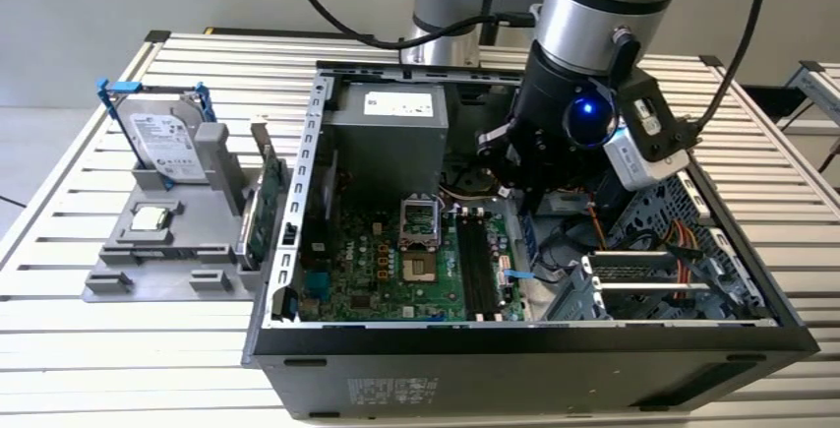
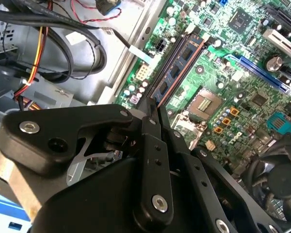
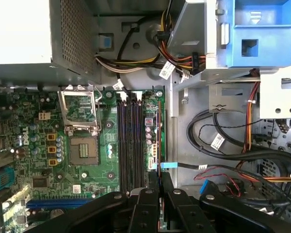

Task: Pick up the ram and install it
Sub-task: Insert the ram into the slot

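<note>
My gripper [image 1: 514, 184] hangs inside the open computer case, above the far end of the motherboard's memory slots [image 1: 479, 273]. In the second wrist view its black fingers [image 2: 150, 126] meet at the gripper tip [image 2: 153, 104], shut on the ram [image 2: 177, 68]. The ram is a narrow board with dark chips that reaches out from the fingertips over the slots. In the first wrist view the gripper [image 3: 160, 178] holds the ram [image 3: 160, 138] edge-on, as a thin line beside the dark slots [image 3: 131, 141] near the board's edge.
The empty processor socket [image 1: 417, 219] and the grey power supply [image 1: 388, 138] lie beside the slots. Cables [image 3: 223, 145] and a drive cage [image 1: 670, 280] fill the case on the exterior view's right. Outside, a grey fixture [image 1: 171, 261] holds a hard drive [image 1: 171, 145] and a green card [image 1: 267, 210].
</note>
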`<action>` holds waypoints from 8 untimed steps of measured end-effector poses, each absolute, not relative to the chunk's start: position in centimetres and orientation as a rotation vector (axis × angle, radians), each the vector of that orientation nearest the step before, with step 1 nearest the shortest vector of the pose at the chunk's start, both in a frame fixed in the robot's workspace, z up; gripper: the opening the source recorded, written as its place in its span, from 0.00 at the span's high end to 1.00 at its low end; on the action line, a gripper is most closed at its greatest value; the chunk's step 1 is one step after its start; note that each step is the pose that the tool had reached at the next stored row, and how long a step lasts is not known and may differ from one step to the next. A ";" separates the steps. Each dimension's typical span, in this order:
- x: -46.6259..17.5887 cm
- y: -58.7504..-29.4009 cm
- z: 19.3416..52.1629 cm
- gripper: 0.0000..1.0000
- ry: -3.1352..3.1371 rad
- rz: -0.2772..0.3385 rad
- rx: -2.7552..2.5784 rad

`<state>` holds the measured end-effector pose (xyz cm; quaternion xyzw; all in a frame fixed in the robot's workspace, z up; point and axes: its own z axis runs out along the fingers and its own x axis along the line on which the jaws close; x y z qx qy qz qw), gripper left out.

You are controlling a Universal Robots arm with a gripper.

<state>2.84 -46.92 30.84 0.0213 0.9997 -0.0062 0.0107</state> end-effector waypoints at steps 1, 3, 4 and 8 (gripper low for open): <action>2.8 -46.9 30.8 1.00 3.119 -0.019 0.066; 2.8 -46.9 30.6 1.00 3.119 -0.019 0.066; 2.7 -46.9 30.5 1.00 3.120 -0.019 0.066; 2.6 -46.9 29.9 1.00 3.120 -0.019 0.061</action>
